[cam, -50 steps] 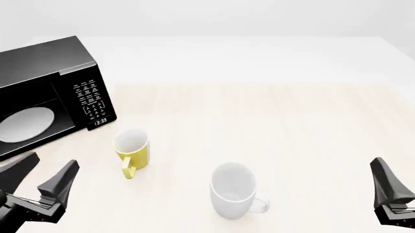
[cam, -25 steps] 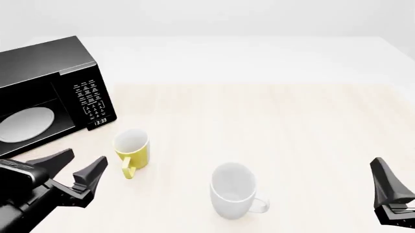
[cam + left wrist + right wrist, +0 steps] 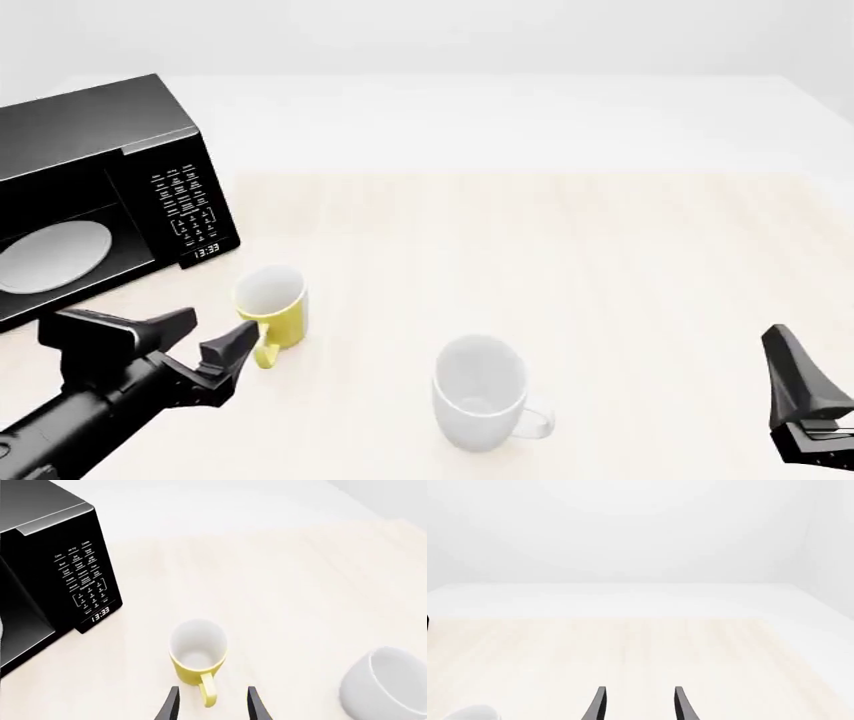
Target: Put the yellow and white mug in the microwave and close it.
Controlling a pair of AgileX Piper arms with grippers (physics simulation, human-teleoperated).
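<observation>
While the yellow and white mug (image 3: 272, 311) stands upright on the pale table (image 3: 561, 250) just in front of the microwave (image 3: 100, 205), the left gripper (image 3: 211, 340) hangs close beside it with its fingers spread apart and nothing between them. In the left wrist view the two dark fingertips (image 3: 172, 705) sit either side of the mug's yellow loop handle (image 3: 207, 692), which points back toward the arm, so the handle looks like the intended place to grip: it is the one part narrow enough for these slim fingers, whereas the mug's round body seems too wide for the gap. Nothing touches the mug yet as far as I can tell. The microwave's door appears to be open, since the white turntable plate (image 3: 51, 254) shows plainly in the dark cavity and no window pane lies across it; the door itself is out of frame, so its swing cannot be judged. That open mouth faces the mug, which makes for a short carry once the mug is lifted. An all-white mug (image 3: 478, 392) stands well apart toward the middle of the table and is not part of the job. The right gripper (image 3: 638, 705) waits low at the table's near right edge, its fingers parted and empty, aimed at bare tabletop, probably kept clear to leave the left arm room.
</observation>
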